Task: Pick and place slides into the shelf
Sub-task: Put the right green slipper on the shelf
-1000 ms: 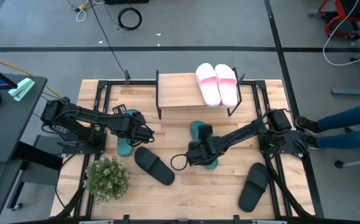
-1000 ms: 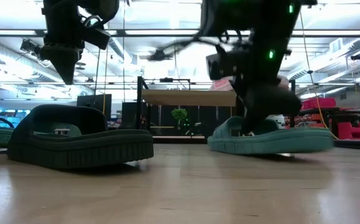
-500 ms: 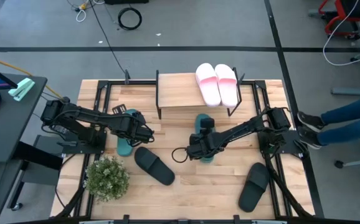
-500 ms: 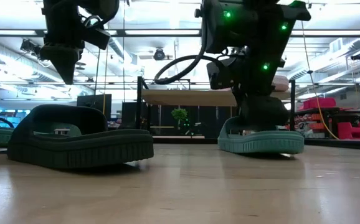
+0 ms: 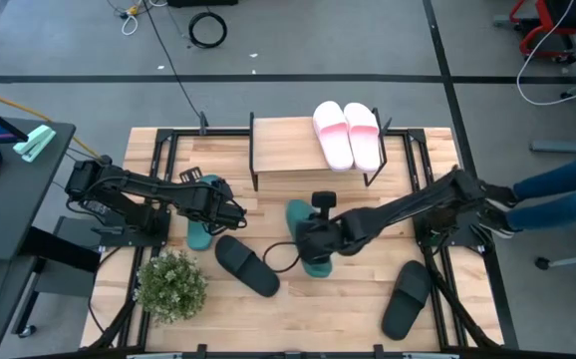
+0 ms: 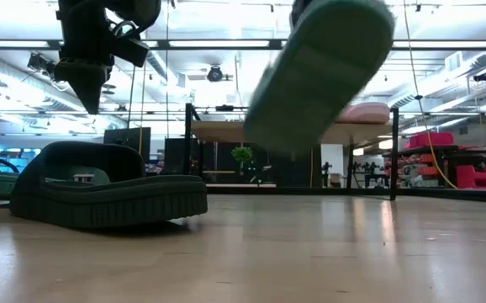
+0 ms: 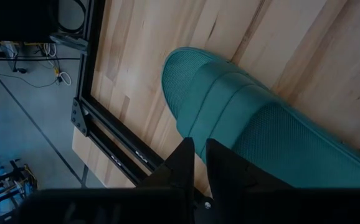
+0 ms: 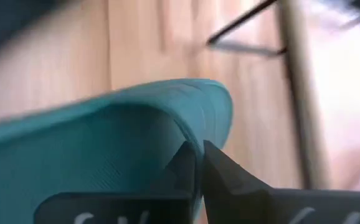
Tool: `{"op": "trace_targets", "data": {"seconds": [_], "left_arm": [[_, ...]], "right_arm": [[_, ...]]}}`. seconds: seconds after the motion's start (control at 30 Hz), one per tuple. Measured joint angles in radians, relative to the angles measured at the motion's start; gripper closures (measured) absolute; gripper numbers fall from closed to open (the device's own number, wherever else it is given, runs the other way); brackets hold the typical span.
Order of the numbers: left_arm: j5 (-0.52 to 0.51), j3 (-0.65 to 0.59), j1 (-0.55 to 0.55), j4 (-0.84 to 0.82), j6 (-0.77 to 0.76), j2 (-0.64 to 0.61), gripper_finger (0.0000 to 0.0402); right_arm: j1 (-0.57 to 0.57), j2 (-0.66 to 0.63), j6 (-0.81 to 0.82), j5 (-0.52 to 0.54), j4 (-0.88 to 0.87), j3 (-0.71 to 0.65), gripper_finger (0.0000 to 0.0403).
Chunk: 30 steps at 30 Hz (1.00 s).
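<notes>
My right gripper is shut on a teal slide at mid-table, in front of the shelf. In the low view this slide hangs tilted in the air with its ribbed sole showing. Two pale pink slides lie on the shelf's wooden top. My left gripper hovers slightly open and holds nothing, above a second teal slide that lies flat on the table's left part. One black slide lies near it, and another black slide lies at the near right. My right gripper pinches the teal slide between its two fingers at the curved edge of its strap, near one end of the slide. The gripper itself hides the exact place. The slide is lifted clear of the table and tilted, its sole turned toward the table's near side.
A small potted plant stands at the near left corner. The black metal frame runs around the table. A person's legs show beyond the right edge. Bare wood lies between the two black slides.
My right gripper, which stood down on the teal slide lying flat on the table, has taken hold of it and risen. The slide is now lifted clear and tipped up, its sole toward the near edge, and has gone a little toward the table's left.
</notes>
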Motion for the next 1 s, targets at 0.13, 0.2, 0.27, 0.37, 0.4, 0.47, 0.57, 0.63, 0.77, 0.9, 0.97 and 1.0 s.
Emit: {"op": "trace_targets", "data": {"seconds": [0.13, 0.2, 0.27, 0.37, 0.4, 0.47, 0.57, 0.63, 0.77, 0.9, 0.97, 1.0], "left_arm": [[0.000, 0.000, 0.000, 0.000, 0.000, 0.000, 0.0358], [0.000, 0.000, 0.000, 0.000, 0.000, 0.000, 0.0361], [0.000, 0.000, 0.000, 0.000, 0.000, 0.000, 0.0364], [0.000, 0.000, 0.000, 0.000, 0.000, 0.000, 0.0367], [0.000, 0.000, 0.000, 0.000, 0.000, 0.000, 0.0367], [0.000, 0.000, 0.000, 0.000, 0.001, 0.000, 0.0366], [0.000, 0.000, 0.000, 0.002, 0.001, 0.000, 0.0363], [0.000, 0.000, 0.000, 0.006, 0.000, 0.000, 0.0363], [0.000, 0.000, 0.000, 0.007, 0.001, 0.000, 0.0370], [0.000, 0.000, 0.000, 0.007, 0.001, 0.000, 0.0376], [0.000, 0.000, 0.000, 0.006, 0.002, 0.000, 0.0378], [0.000, 0.000, 0.000, 0.008, 0.001, 0.000, 0.0378]], "right_arm": [[0.004, -0.088, -0.059, 0.116, 0.049, 0.019, 0.0392], [-0.006, -0.123, -0.121, 0.206, 0.096, 0.015, 0.0392], [-0.023, -0.138, -0.220, 0.286, 0.138, 0.014, 0.0392], [-0.070, -0.135, -0.369, 0.341, 0.206, 0.012, 0.0392], [-0.092, -0.133, -0.415, 0.339, 0.230, 0.011, 0.0392], [-0.144, -0.123, -0.492, 0.328, 0.285, 0.010, 0.0392], [-0.234, -0.113, -0.556, 0.324, 0.358, 0.010, 0.0392], [-0.299, -0.110, -0.574, 0.315, 0.395, 0.010, 0.0392], [-0.419, -0.101, -0.577, 0.280, 0.391, 0.010, 0.0392], [-0.508, -0.081, -0.580, 0.181, 0.400, 0.013, 0.0392], [-0.539, -0.056, -0.597, 0.143, 0.411, 0.013, 0.0392], [-0.549, -0.045, -0.612, 0.145, 0.424, 0.013, 0.0392]]}}
